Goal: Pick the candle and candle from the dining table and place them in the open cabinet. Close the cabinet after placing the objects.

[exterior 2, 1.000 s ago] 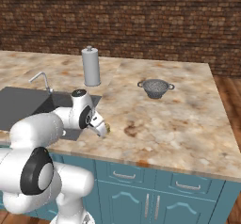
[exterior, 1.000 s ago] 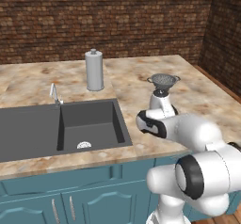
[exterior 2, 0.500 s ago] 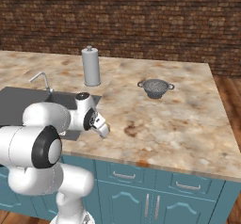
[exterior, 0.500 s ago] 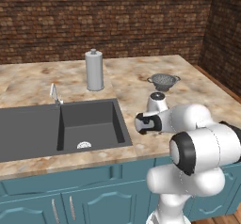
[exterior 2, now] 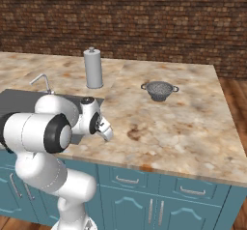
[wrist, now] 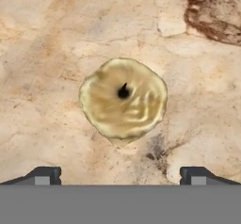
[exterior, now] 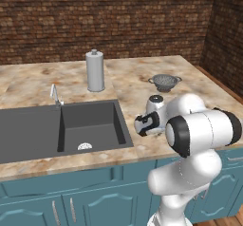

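The jaws stand spread wide, with nothing between them. In the hand view the two dark fingertips [wrist: 44, 176] rise at the lower corners, and the gripper [wrist: 120, 176] looks straight down on the squat yellowish-gold candle [wrist: 123, 98], seen end-on with its dark wick near the middle. The candle stands on the marbled dining table [wrist: 42, 39], ahead of the jaws and roughly centred across the gap between them, touching neither tip. To do this step well, I judge the hand should descend straight, keeping the candle midway between the jaws, and close only once both tips are clearly below its top rim; a stub this short leaves little wall to grip, so a shallow or off-centre pinch could squirt it sideways.

In the left base view the gripper [exterior: 142, 125] hangs low over the stone, just beside the sink basin [exterior: 71, 125], with the paper-towel roll [exterior: 95, 71] and the colander [exterior: 164, 82] well beyond the jaws. This view gives the hand's height and surroundings, which the hand view lacks.

In the right base view the gripper [exterior 2: 107, 131] tilts down toward the table edge, the wrist covering whatever lies under the jaws. It shows the broad stretch of stone past the colander [exterior 2: 159, 90].
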